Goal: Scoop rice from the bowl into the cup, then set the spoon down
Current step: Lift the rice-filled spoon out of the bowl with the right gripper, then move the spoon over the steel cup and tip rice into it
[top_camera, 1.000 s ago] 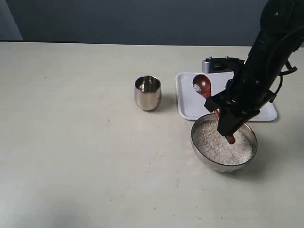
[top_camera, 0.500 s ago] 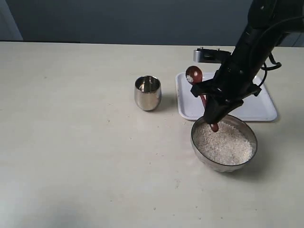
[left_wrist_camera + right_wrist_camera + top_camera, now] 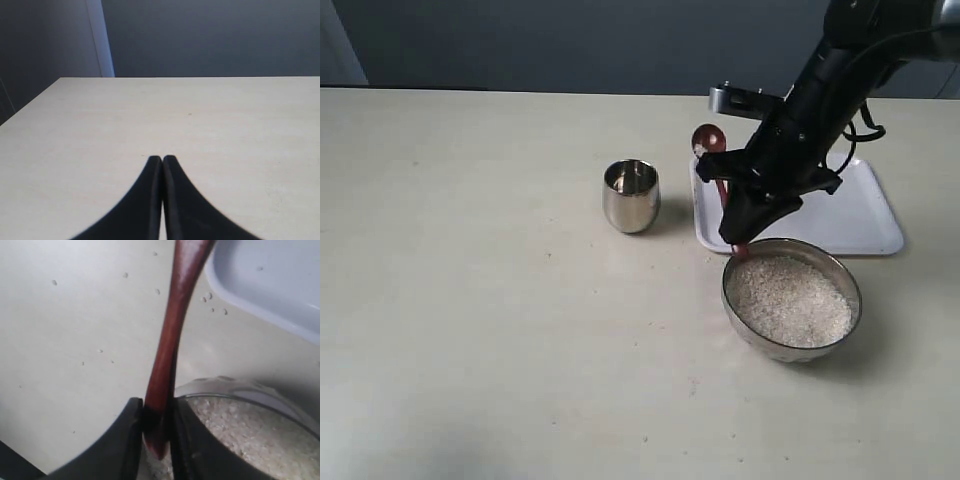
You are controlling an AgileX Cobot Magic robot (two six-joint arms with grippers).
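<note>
**A:** What has moved in the last second?

**B:** The right gripper [image 3: 741, 232] has swung left, taking the spoon [image 3: 170, 335] with it. The handle's end was over the middle of the bowl [image 3: 790, 351] before. Now it hangs at the bowl's far left rim. The spoon's head was above the tray [image 3: 865, 215]. Now it is at the tray's far left corner, closer to the cup [image 3: 631, 195].

**A:** Is the grip firm?

**B:** The two black fingers are clamped on the lower part of the handle, one on each side. A short stub of wood sticks out below them. The spoon slopes up and away from the gripper, with its head the highest part.

**A:** Is anything in the head?

**B:** A small white patch of rice shows in it in the exterior view. I cannot tell how much.

**A:** And the rest of the rice [image 3: 790, 300]?

**B:** It fills the bowl in a flat white bed. The bowl sits just in front of the tray. A few stray grains [image 3: 206, 299] lie on the table [image 3: 470, 300] between the tray and the bowl.

**A:** And the cup?

**B:** It stands upright on the table, left of the tray and well apart from the bowl. The spoon's head is not over it. Cup, bowl and tray are where they were.

**A:** And the left gripper [image 3: 162, 161]?

**B:** Its fingers are pressed together with nothing between them, above bare table.
</note>
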